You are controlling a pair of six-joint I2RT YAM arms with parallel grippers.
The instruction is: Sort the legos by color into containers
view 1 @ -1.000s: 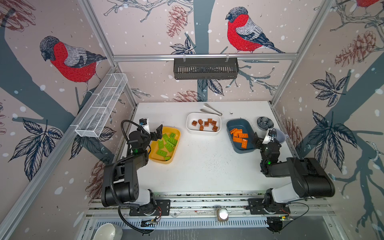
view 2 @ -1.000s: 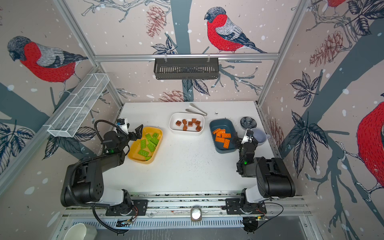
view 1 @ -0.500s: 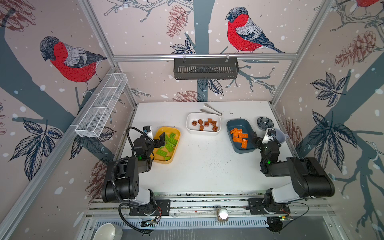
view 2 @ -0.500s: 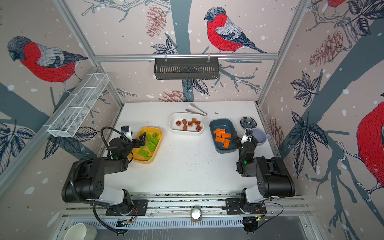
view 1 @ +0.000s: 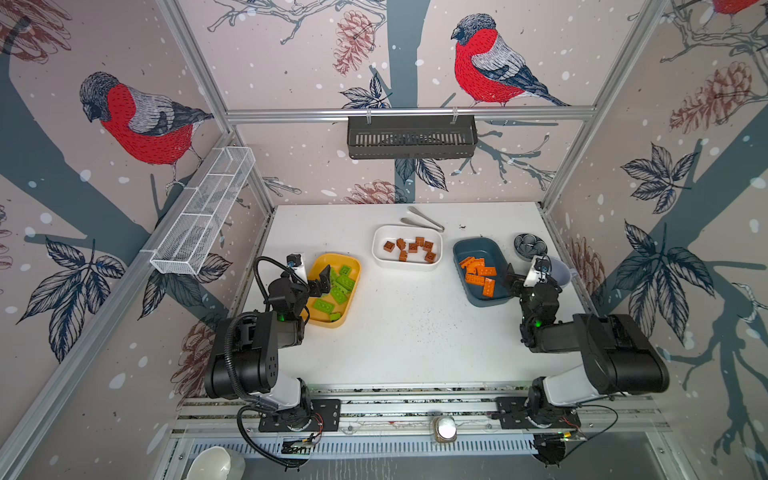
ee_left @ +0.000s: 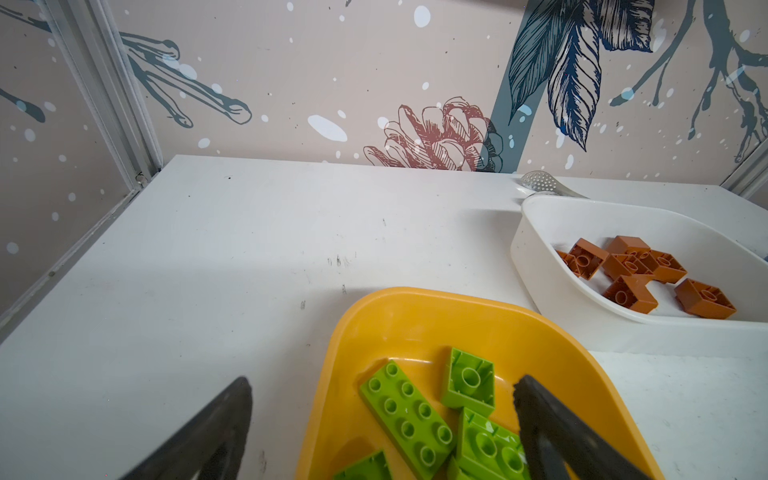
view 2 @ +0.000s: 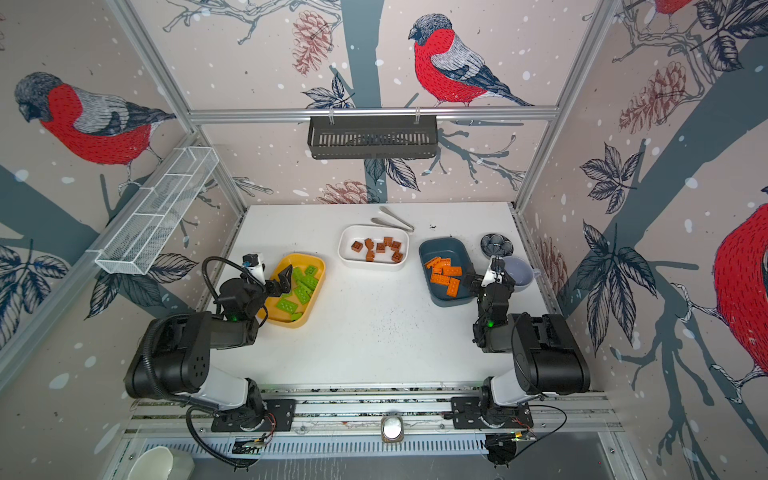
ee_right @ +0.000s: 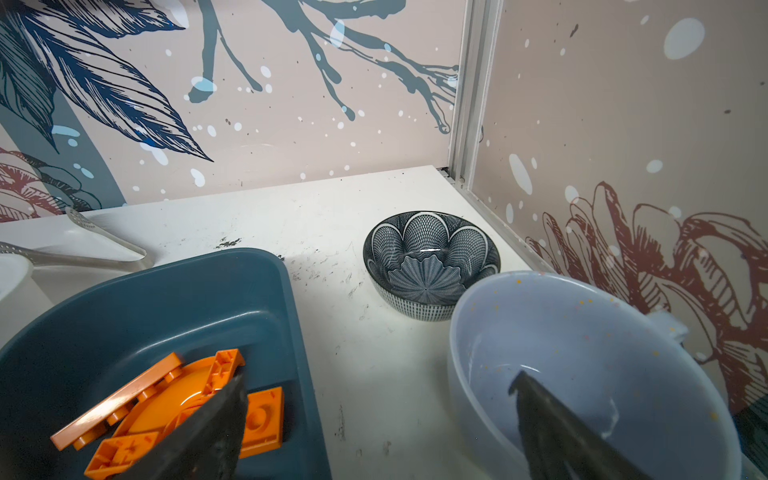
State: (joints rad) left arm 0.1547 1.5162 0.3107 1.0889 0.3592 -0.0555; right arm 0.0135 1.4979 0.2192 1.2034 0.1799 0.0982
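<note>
All legos lie sorted. The brown cubes (view 1: 411, 247) are in the white tub (view 1: 380, 249). The green plates (view 1: 338, 291) are in the yellow tub (view 1: 351, 266), left of the white tub and nearer our bases. The orange plates (view 1: 480, 276) are in the blue tub (view 1: 461, 249), on its right. We see no loose brick.

Both grippers are wide open and empty. The left gripper (ee_left: 384, 388) straddles the yellow rim; a sideways move could hook and drag that tub. The right gripper (ee_right: 378, 382) spans the gap between the blue tub and the mug (ee_right: 582, 332); a swing could knock either.

The white tub's long axis runs across the table; the other tubs' axes run roughly square to it. The green plates lie flat, mostly studs up, axes askew.
</note>
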